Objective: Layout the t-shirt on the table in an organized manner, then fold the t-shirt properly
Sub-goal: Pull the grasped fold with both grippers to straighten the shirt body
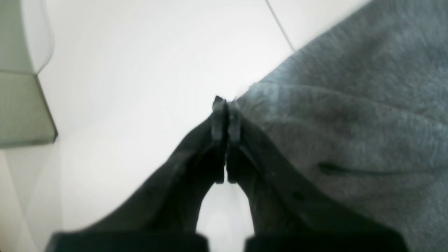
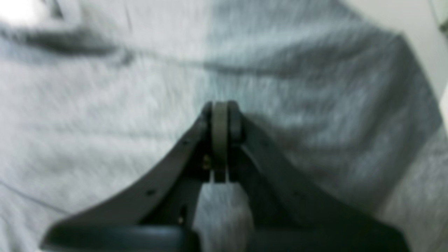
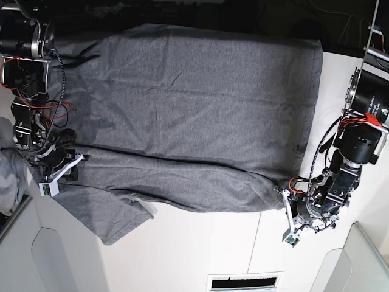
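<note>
The dark-grey t-shirt [image 3: 194, 109] lies spread across the white table [image 3: 200, 243], collar end to the left, one sleeve [image 3: 112, 219] pointing toward the front. My left gripper [image 3: 285, 191] sits at the shirt's lower hem corner. In the left wrist view the left gripper [image 1: 225, 103] is shut, with the edge of the t-shirt [image 1: 350, 122] rising in a fold to its tips. My right gripper [image 3: 78, 159] is at the shoulder, above the sleeve. Close up, the right gripper [image 2: 219, 108] is shut with a grey strip between its fingers, over the t-shirt [image 2: 105, 105].
Light grey bins stand at the front right [image 3: 358, 261] and front left [image 3: 55, 261]; one bin [image 1: 21, 105] shows left of the left gripper. A paler cloth bundle [image 3: 9, 179] lies at the left edge. A thin seam line [image 1: 280, 26] crosses the table [image 1: 140, 70].
</note>
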### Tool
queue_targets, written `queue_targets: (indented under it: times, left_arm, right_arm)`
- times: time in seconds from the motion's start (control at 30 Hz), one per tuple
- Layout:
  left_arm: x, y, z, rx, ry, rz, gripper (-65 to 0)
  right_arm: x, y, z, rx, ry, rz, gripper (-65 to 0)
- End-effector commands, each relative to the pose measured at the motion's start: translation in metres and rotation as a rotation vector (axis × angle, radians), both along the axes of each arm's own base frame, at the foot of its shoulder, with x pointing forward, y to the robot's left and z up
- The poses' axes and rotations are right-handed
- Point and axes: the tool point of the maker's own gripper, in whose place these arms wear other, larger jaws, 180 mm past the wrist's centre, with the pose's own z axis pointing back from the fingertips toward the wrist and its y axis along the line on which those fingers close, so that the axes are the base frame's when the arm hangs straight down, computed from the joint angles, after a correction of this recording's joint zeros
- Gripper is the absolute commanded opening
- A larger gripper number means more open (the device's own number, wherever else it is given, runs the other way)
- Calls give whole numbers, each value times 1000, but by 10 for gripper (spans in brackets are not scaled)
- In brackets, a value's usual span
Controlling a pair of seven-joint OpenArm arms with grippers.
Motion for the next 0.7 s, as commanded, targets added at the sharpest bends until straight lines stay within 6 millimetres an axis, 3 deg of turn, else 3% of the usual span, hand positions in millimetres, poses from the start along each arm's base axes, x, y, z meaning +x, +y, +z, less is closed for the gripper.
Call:
queue_targets:
  times: [0.0,0.1,0.33,0.43,0.53,0.67]
  left_arm:
    - [15,1,26,-17,-59,-7,-650]
    - [2,-9,21,-53,-23,-48,-650]
    - [-52,-12,-34,-42,97,-71,-650]
    - [-64,-18,-32,-49,73,-112,-650]
    - [-74,-26,-25,-39,48,-143,-650]
    - [-99,-35,-39,-34,99,-168,-650]
  right_arm:
    - [20,-5,30,11,-92,-3,-650]
    - [24,3,41,44,-125,23,-650]
    - [27,34,51,179,-159,85,-650]
    - [33,52,59,226,-189,92,-650]
    - [37,87,67,274,-210,134,-650]
    - [36,150,63,309,-185,212,-650]
